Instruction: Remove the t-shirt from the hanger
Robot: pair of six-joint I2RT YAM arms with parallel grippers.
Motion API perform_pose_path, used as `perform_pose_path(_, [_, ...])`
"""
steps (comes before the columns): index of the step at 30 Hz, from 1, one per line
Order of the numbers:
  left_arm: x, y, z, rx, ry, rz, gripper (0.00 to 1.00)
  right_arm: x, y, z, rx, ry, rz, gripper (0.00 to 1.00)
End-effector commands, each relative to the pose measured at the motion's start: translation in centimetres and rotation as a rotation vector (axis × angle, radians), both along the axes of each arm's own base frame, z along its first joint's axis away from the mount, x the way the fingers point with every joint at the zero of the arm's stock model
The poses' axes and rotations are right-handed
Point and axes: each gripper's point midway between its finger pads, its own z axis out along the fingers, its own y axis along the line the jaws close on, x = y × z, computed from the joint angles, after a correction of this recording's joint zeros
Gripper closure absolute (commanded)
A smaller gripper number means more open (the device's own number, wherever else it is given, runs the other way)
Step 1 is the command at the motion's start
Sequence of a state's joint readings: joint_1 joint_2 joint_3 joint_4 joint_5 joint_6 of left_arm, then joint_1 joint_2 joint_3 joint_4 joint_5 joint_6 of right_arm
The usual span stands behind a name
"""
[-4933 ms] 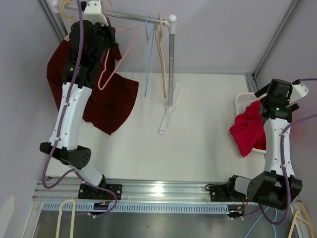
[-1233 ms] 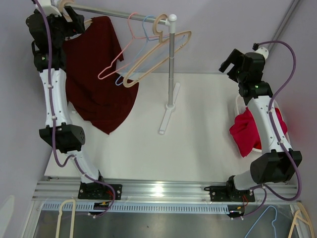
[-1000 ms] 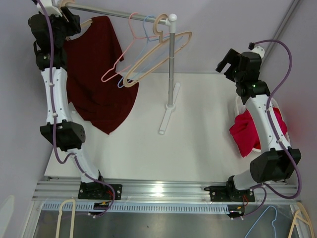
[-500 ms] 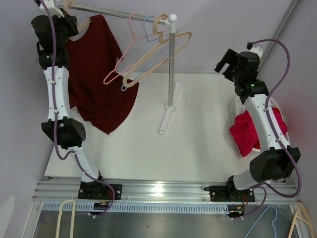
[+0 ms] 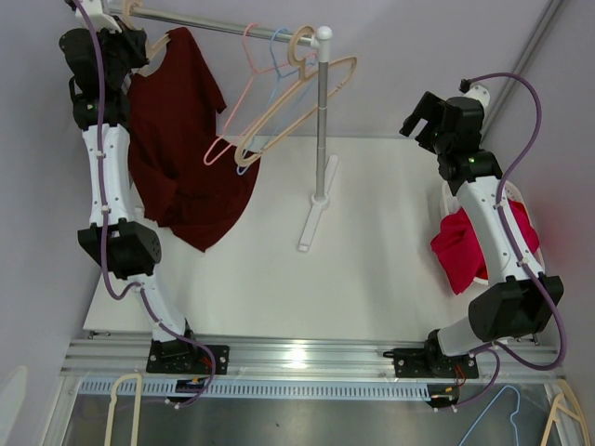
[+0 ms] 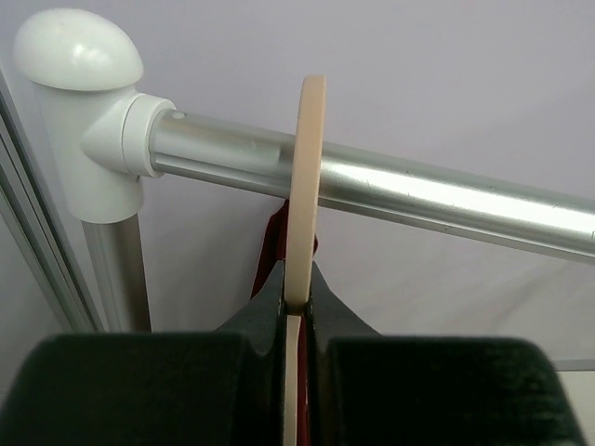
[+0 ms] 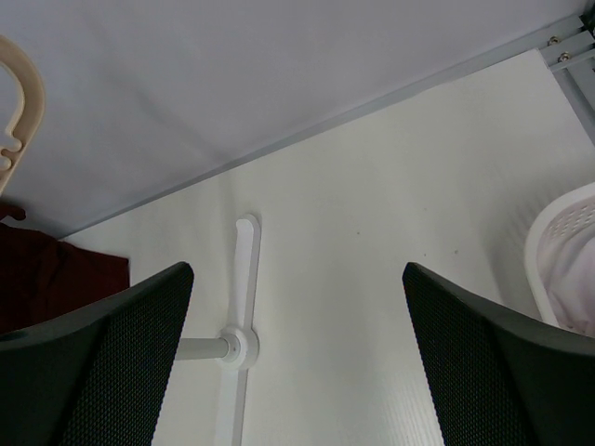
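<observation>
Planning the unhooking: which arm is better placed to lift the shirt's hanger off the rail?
Left: the left gripper clamps the hanger hook at the rail; the right gripper is open and far away.

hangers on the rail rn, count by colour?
Beige: 2, the t-shirt hanger and the empty beige hanger
Pink: 1, the pink hanger
Blue: 1, the blue hanger
Total: 4

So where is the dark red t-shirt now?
In the top view, the dark red t-shirt hangs at the left end of the rail, beside the left tool and left of the empty hangers.
</observation>
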State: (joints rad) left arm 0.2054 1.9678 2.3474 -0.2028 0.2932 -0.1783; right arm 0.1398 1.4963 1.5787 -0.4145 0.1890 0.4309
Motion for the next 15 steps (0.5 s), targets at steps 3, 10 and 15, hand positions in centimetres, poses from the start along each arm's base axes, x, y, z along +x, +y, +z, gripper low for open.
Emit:
perform_pose_path(3, [-0.7, -0.3, 3.5, 0.008, -0.112, -0.018, 0.98, -0.1, 0.0, 1.4, -0.016, -0.035, -0.003, 0.0])
perform_pose_path(10, [0.1, -0.1, 2.7, 0.003, -0.102, -0.015, 0.68, -0.1, 0.2, 1.5, -0.012, -0.037, 0.0, 0.01])
perform_pose_path(15, [0.6, -0.2, 2.1, 0.001, -0.093, -0.028, 0.84, 0.0, 0.1, 1.2, -0.015, -0.031, -0.002, 0.01])
